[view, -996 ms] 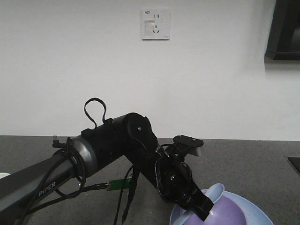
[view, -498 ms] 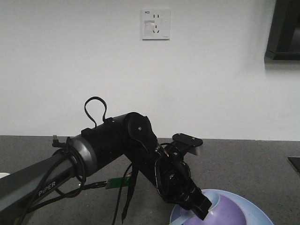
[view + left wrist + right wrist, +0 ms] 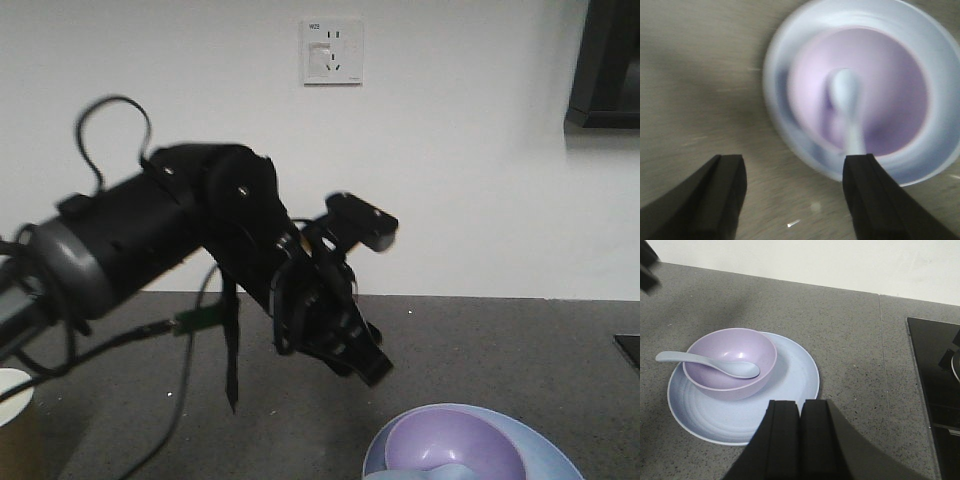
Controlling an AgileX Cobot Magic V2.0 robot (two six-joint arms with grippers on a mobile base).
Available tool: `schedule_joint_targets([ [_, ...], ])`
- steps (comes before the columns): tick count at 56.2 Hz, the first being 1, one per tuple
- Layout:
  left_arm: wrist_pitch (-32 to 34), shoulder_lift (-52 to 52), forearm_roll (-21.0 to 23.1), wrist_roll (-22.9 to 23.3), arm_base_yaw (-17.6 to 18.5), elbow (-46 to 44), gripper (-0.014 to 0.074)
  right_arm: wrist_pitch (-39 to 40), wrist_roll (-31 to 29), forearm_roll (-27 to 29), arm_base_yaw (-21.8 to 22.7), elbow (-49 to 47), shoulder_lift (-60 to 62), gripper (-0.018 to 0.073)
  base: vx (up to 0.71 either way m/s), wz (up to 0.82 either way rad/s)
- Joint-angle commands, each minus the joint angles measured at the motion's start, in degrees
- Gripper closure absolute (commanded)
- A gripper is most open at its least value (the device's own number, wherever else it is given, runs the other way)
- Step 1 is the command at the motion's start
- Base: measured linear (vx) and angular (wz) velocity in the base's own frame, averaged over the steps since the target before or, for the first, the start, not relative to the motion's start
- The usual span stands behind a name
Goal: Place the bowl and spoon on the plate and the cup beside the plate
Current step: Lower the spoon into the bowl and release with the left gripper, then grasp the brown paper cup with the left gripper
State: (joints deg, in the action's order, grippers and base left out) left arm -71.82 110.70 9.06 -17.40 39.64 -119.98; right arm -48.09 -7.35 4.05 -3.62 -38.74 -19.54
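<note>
Plates: one. Round, pale blue plate [image 3: 796, 374], flat on the grey speckled worktop [image 3: 850, 320].

Bowls: one. Lavender bowl [image 3: 742, 346], upright on the plate, set off-centre toward the left in the right wrist view; widest bare band of plate to the right and front of it.

Spoons: one. Pale blue spoon [image 3: 710, 362], scoop resting inside the bowl, handle lying across the bowl's left rim and reaching out above the plate's edge.

Cups: one. Brown cup [image 3: 14, 428] with a white rim, at the lower left edge of the front view and cut off by it; well apart from the plate [image 3: 545, 445] at the lower right.

End effectors: two.
- Left end effector [image 3: 362, 362], blurred in the front view, hanging above the worktop and apart from the bowl [image 3: 450, 445]. In its own view [image 3: 794, 167], jaws spread wide and empty, bowl [image 3: 895, 95], spoon [image 3: 846, 97] and plate [image 3: 781, 60] below and ahead, all soft with blur.
- Right end effector [image 3: 801, 406], fingers pressed together with nothing seen between them, poised over the near rim of the plate.

Edges and open room: bare worktop all round the plate. Back edge of the worktop meeting a white wall [image 3: 450, 180] with one wall socket [image 3: 332, 50]. One black glossy panel [image 3: 935, 390] in the worktop to the right, a strip of bare worktop between it and the plate.
</note>
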Motion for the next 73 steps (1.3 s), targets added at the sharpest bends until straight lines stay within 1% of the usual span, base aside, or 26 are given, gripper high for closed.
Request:
schedule_joint_targets([
  [1,0.0,-8.0,-11.6,4.6,0.1,-1.9,0.0052,5.1,0.0,-0.9,0.0,-1.5,-0.9,0.0568,0.00,0.00],
  [3,0.0,-9.6,-16.0,6.9,-0.1,-1.5,0.0052,5.1,0.0,-1.0,0.0,-1.5,-0.9,0.0568,0.00,0.00],
  [6,0.0,-11.6,-20.9,9.7,-0.7,-0.7,0.0052,5.1,0.0,-1.0,0.0,-1.5,-0.9,0.0568,0.00,0.00],
  [8,0.0,-12.8,-23.3,11.2,-1.3,0.4,0.0052,5.1,0.0,-1.0,0.0,-1.5,-0.9,0.0568,0.00,0.00],
  [10,0.0,-14.3,-24.8,12.2,-2.3,2.0,0.0052,5.1,0.0,-1.0,0.0,-1.5,-0.9,0.0568,0.00,0.00],
  [14,0.0,-17.1,-25.9,12.6,-5.0,6.3,0.0052,5.1,0.0,-1.0,0.0,-1.5,-0.9,0.0568,0.00,0.00],
  [19,0.0,-20.7,-26.1,12.6,-9.5,13.5,0.0052,5.2,0.0,-1.0,0.0,-1.4,-0.9,0.0568,0.00,0.00],
  [26,0.6,-23.7,-26.3,12.5,-14.9,22.1,0.0052,5.2,0.0,-1.0,0.0,-1.4,-0.9,0.0568,0.00,0.00],
  [30,1.6,-24.4,-26.5,12.2,-17.0,25.2,0.0052,5.3,0.0,-1.0,0.0,-1.4,-0.9,0.0568,0.00,0.00],
  [35,2.0,-24.3,-26.5,12.0,-18.8,27.7,0.0052,5.4,0.0,-0.9,0.0,-1.4,-0.9,0.0568,0.00,0.00],
  [48,3.2,-24.2,-26.0,12.1,-21.5,32.5,0.0052,5.4,0.0,-0.9,0.0,-1.4,-0.9,0.0568,0.00,0.00],
  [57,4.5,-24.2,-25.8,14.3,-22.4,36.2,0.0052,5.4,0.0,-0.9,0.0,-1.4,-0.9,0.0568,0.00,0.00],
  [61,5.7,-24.2,-25.0,14.5,-22.8,38.2,0.0054,5.5,0.0,-0.9,0.0,-1.4,-0.9,0.0568,0.00,0.00],
  [63,6.6,-24.2,-24.4,14.5,-22.8,39.5,0.0062,5.6,0.0,-0.9,0.0,-1.4,-0.9,0.0568,0.00,0.00],
  [68,8.1,-24.2,-24.4,14.5,-22.8,41.6,0.0098,5.6,0.0,-0.9,0.0,-1.4,-0.9,0.0568,0.00,0.00],
  [71,8.7,-24.2,-24.4,14.6,-22.8,42.3,0.0140,5.6,0.0,-0.9,0.0,-1.4,-0.9,0.0568,0.00,0.00],
  [73,9.0,-24.2,-24.4,14.6,-22.8,42.5,0.0185,5.6,0.0,-0.9,0.0,-1.4,-0.9,0.0568,0.00,0.00],
])
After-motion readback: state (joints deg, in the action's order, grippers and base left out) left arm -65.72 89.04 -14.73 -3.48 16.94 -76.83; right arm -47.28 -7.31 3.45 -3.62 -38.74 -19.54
